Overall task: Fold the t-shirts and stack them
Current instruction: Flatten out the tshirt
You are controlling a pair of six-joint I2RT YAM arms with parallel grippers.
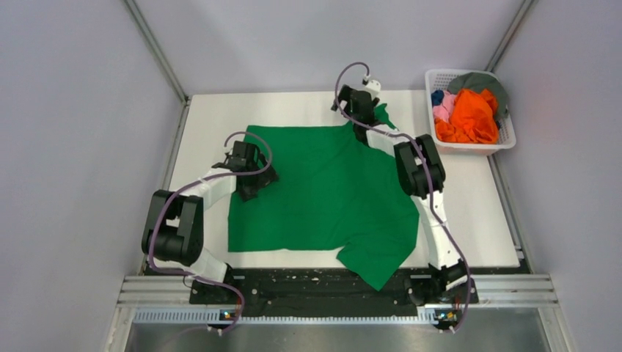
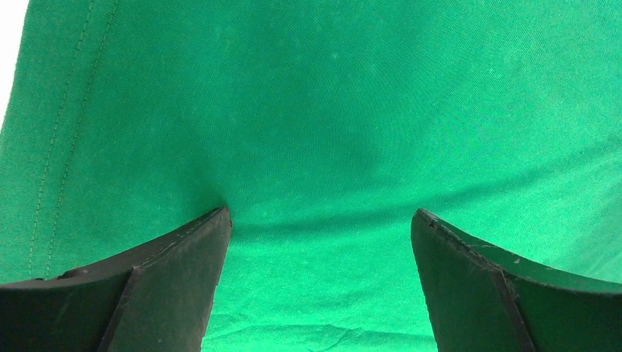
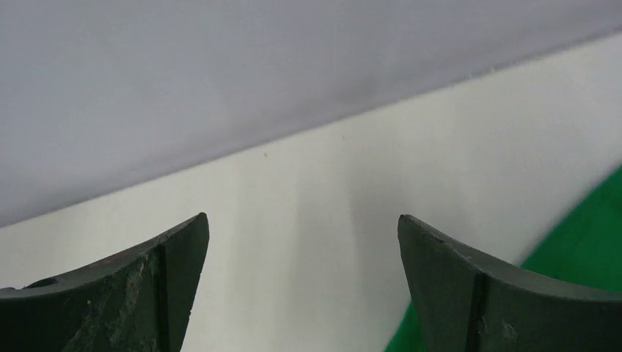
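At the left side of the counter [image 1: 484,213], the left end effector [image 1: 251,170] sits low on the green t-shirt [image 1: 323,198], just inside its stitched hem [image 2: 51,147]. The wrist view shows its fingers [image 2: 176,257] spread wide, tips apparently touching the cloth, which puckers faintly between them; nothing is pinched. Probable reason: positioned to pin or take the hem for a first fold. The shirt lies opened flat across the middle of the counter, with one sleeve [image 1: 378,260] draped over the near edge, so spreading looks about done and folding not yet begun. At the far edge, the right end effector [image 1: 359,103] is next to the other sleeve [image 1: 381,116]. Its fingers are likewise spread over bare counter, with green only at the lower right of its wrist view, so it is beside the cloth, not on it. Far right, the white lattice basket [image 1: 506,143] holds the orange shirt [image 1: 473,117], pink shirt [image 1: 444,108], blue shirt [image 1: 438,97] and grey shirt [image 1: 480,81], bunched and unfolded.
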